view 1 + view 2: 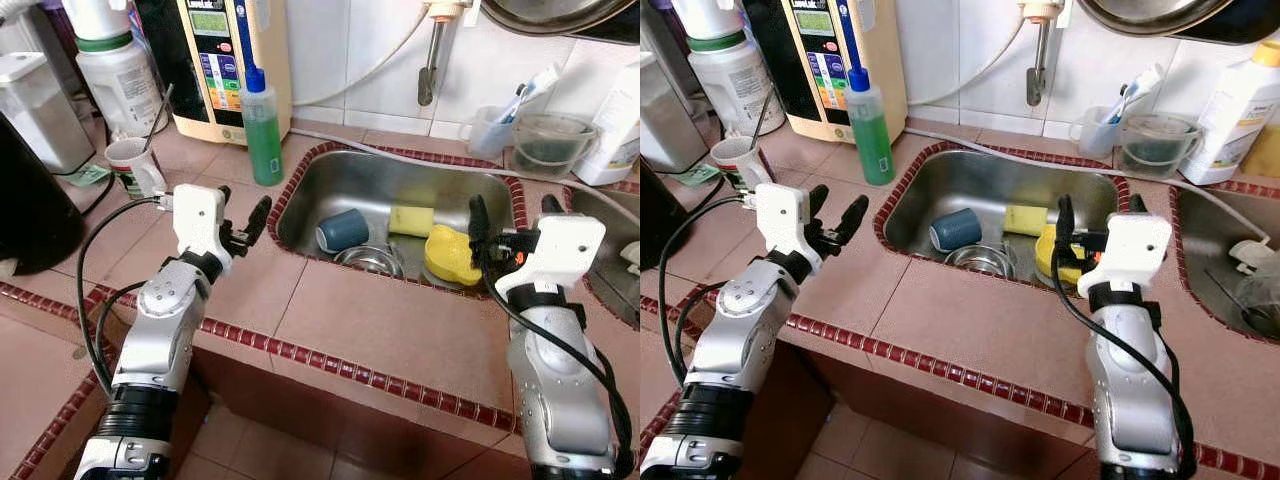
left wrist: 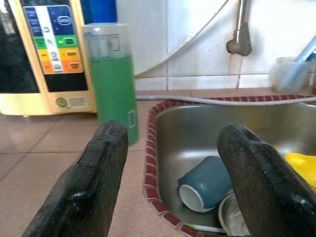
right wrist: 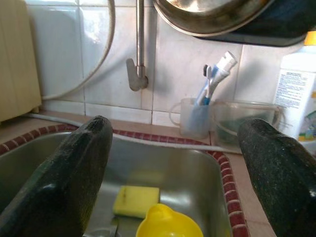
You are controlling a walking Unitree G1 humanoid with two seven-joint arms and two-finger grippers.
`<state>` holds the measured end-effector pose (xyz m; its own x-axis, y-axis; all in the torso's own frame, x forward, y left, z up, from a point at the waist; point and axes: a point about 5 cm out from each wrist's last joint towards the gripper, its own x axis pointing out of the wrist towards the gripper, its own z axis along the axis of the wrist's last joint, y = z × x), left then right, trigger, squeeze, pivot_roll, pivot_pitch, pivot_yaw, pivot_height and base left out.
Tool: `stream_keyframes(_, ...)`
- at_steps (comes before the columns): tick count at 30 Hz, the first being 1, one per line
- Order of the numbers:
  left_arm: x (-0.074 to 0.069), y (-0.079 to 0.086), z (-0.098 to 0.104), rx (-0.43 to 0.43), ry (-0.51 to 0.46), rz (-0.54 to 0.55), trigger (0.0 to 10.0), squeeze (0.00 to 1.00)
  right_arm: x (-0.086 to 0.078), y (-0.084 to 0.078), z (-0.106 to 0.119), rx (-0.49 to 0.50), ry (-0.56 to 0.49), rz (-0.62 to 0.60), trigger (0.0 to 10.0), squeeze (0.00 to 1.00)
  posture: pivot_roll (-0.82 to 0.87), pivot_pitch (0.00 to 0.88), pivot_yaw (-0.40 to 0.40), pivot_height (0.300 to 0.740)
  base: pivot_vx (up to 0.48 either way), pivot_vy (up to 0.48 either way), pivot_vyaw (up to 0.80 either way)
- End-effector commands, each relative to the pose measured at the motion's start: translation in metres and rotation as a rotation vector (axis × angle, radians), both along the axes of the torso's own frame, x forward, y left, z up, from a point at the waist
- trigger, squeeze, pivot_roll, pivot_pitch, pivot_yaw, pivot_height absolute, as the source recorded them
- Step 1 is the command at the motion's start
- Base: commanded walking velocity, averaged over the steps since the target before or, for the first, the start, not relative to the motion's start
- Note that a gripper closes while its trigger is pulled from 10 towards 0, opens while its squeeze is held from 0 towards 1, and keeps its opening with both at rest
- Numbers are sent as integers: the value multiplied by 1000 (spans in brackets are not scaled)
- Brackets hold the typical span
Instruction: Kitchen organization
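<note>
A steel sink [image 1: 330, 180] set in the tiled counter holds a blue cup [image 1: 341, 230] lying on its side, a yellow sponge [image 1: 411, 220], a yellow plastic jug [image 1: 452, 255] and a small steel bowl [image 1: 368, 260]. My left gripper [image 1: 243, 212] hovers open over the counter just left of the sink, empty. In the left wrist view its fingers [image 2: 94, 187] frame the blue cup [image 2: 205, 182]. My right gripper [image 1: 514, 212] is open and empty above the sink's near right corner, beside the jug. The right wrist view shows the sponge [image 3: 136, 200] and the jug [image 3: 168, 224] between its fingers [image 3: 69, 177].
A green soap bottle [image 1: 262, 125] and a cream water appliance [image 1: 225, 60] stand left of the sink, with a white mug [image 1: 130, 165] nearby. Behind the sink are a cup of toothbrushes [image 1: 492, 128], a clear container [image 1: 548, 145] and a white bottle [image 1: 615, 130]. A second basin [image 1: 610, 260] lies to the right.
</note>
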<state>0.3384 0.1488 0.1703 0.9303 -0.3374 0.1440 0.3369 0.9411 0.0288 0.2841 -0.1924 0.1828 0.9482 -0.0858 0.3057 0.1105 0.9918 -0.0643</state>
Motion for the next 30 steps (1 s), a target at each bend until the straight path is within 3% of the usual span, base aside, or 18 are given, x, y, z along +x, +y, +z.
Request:
stream_keyframes(1,-2,0,-3,15,12,-6,10000,0,-1,3,1,-2,-12,4,10000,0,-130,63,95,740,0,0,0)
stream_keyframes(6,-3,-3,-4,18,15,-19,10000,0,-1,3,1,2,-10,0,10000,0,-125,65,94,740,0,-49,0)
stream_keyframes(19,-6,-1,-5,7,23,-4,10000,0,2,4,0,-14,3,18,10000,0,-111,68,76,740,0,-480,0)
stream_keyframes(30,-11,0,-8,-42,51,-11,10000,0,-2,1,-5,-27,33,13,10000,0,-116,82,70,740,0,-74,-717)
